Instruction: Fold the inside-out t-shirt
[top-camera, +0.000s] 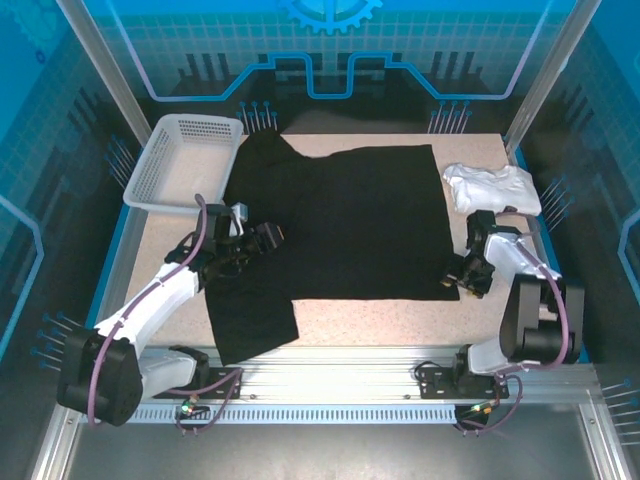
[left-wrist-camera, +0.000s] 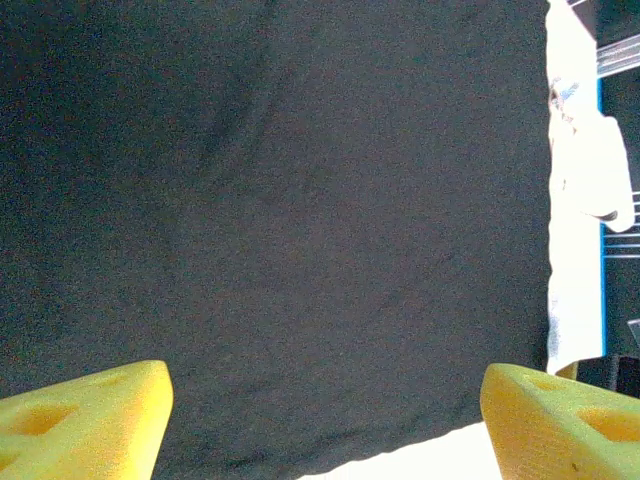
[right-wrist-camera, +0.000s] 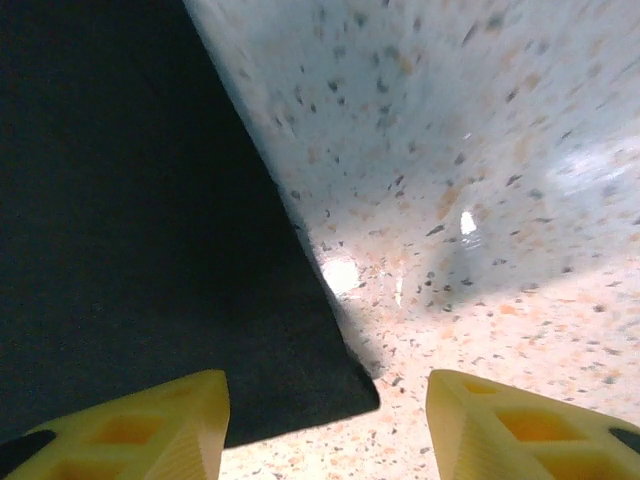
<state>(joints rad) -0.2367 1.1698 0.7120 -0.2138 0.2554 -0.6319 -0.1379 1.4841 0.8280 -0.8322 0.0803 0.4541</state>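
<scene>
Overall layout: speckled bench (top-camera: 400, 320) with everything laid out ahead of the two arms.
T-shirt, position: the inside-out t-shirt (top-camera: 350, 220) takes up the middle of the bench, lying sideways, with one sleeve reaching toward the far left, the other toward the near left, and the hem along the right.
T-shirt, look: plain black and matte. The body is spread flat with hardly a wrinkle and no fold made yet. No label made out from above (probably hidden under the left arm).
Basket: white mesh basket (top-camera: 185, 160) at the far left corner, its near side touching or just beside the far sleeve.
White garment: small folded white garment (top-camera: 492, 187) at the far right, just beside the hem, apart from the job.
Left tool: left tool (top-camera: 262, 238) hangs over the shoulder end between the sleeves. Its yellow fingertips (left-wrist-camera: 90, 415) stand wide apart over smooth cloth, with nothing held.
Right tool: right tool (top-camera: 462, 278) sits at the near right hem corner. Its fingertips (right-wrist-camera: 150, 420) stand parted either side of that corner, gripping nothing.
Why so placed: my reading is that each arm takes one end, so the shirt can be lifted and doubled over evenly.
Stage: judged barely begun, with grasps to come first.
</scene>
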